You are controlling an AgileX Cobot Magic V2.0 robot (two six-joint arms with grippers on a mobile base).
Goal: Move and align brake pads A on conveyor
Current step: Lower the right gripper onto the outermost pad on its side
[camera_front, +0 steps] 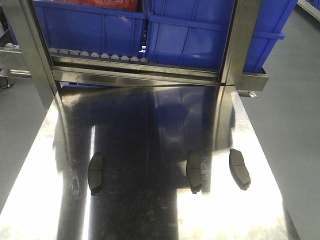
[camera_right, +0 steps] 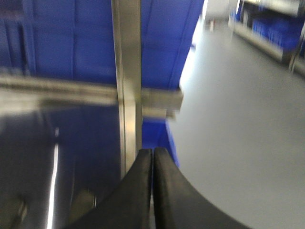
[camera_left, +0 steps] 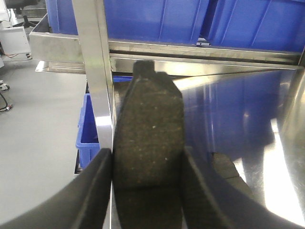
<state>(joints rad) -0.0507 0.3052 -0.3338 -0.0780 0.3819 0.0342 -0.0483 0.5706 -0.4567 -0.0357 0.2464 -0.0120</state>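
Observation:
Three brake pads A lie flat on the shiny steel table [camera_front: 150,215]: one at the left [camera_front: 96,172], one right of centre [camera_front: 194,171], one further right [camera_front: 239,168]. In the left wrist view my left gripper [camera_left: 147,152] is shut on a fourth brake pad [camera_left: 150,119], which stands up lengthwise between the fingers, over the table's left edge beside a steel post [camera_left: 95,71]. Behind the right finger shows part of another pad [camera_left: 224,164] on the table. My right gripper [camera_right: 153,151] is shut with nothing in it. The conveyor is in view at the table's far end. Neither gripper shows in the front view.
Blue bins [camera_front: 200,30] sit on a roller rack [camera_front: 100,54] at the table's far end, framed by steel posts [camera_front: 240,40]. A blue bin [camera_left: 88,138] stands on the grey floor left of the table. Grey floor [camera_right: 238,119] lies to the right.

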